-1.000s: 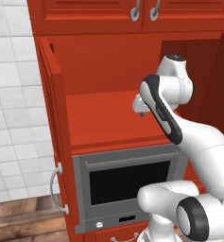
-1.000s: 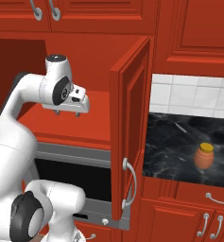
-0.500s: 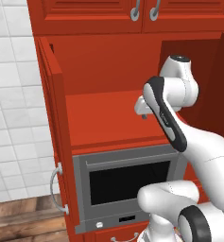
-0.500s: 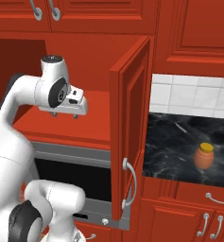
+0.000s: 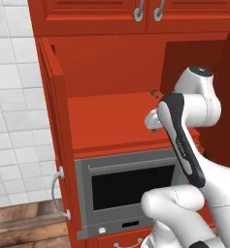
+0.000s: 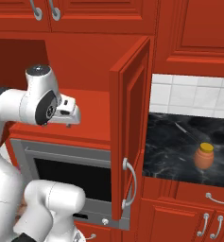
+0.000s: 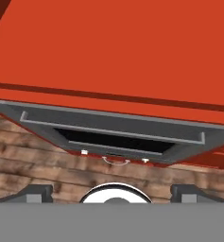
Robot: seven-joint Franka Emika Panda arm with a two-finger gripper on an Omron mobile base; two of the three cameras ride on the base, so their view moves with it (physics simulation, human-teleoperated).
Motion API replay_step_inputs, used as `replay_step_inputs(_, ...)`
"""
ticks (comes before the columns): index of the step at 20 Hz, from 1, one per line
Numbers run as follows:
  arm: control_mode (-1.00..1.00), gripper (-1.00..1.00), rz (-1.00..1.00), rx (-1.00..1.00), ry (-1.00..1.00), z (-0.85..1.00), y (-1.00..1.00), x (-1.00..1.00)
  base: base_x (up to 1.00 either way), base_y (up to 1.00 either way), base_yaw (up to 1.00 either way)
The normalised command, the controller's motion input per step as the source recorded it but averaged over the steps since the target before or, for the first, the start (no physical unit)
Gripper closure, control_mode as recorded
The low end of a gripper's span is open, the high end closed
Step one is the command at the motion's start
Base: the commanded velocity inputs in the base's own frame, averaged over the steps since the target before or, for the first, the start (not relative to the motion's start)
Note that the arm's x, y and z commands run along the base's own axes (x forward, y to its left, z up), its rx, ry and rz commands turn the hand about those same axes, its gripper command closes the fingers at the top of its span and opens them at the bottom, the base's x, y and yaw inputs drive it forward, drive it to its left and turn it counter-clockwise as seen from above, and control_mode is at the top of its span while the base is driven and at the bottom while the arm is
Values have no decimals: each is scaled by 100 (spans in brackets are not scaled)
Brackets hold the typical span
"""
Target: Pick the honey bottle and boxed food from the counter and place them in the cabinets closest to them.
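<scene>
Gripper fingers stand wide apart with nothing between them; in the hand view the two dark fingertips sit at the lower left and lower right of the frame. I see the hand held over the front edge of the open cabinet's red shelf, at centre-right of the left base view and centre-left of the right base view. Below the shelf sits a grey built-in oven with a dark window, and wood floor shows beneath it in the hand view. Both cabinet doors stand open; the right door hangs at centre of the right base view. Beyond it, at the right of that frame, the honey bottle stands upright on the black marble desk, well apart from the gripper. White tile backs the desk.
</scene>
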Motion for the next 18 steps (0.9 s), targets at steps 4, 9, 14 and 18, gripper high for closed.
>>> replay_step_inputs(4, -100, -100, 6, 0, -11, -6, 0, -74, 0, 0, 0)
replay_step_inputs(9, -100, -100, 6, -3, -14, -14, 0, -76, 0, 0, 0)
replay_step_inputs(14, -100, -100, 6, -5, -21, -17, 0, -83, 0, 0, 0)
replay_step_inputs(18, -100, -100, 7, -5, -23, -15, 0, -84, 0, 0, 0)
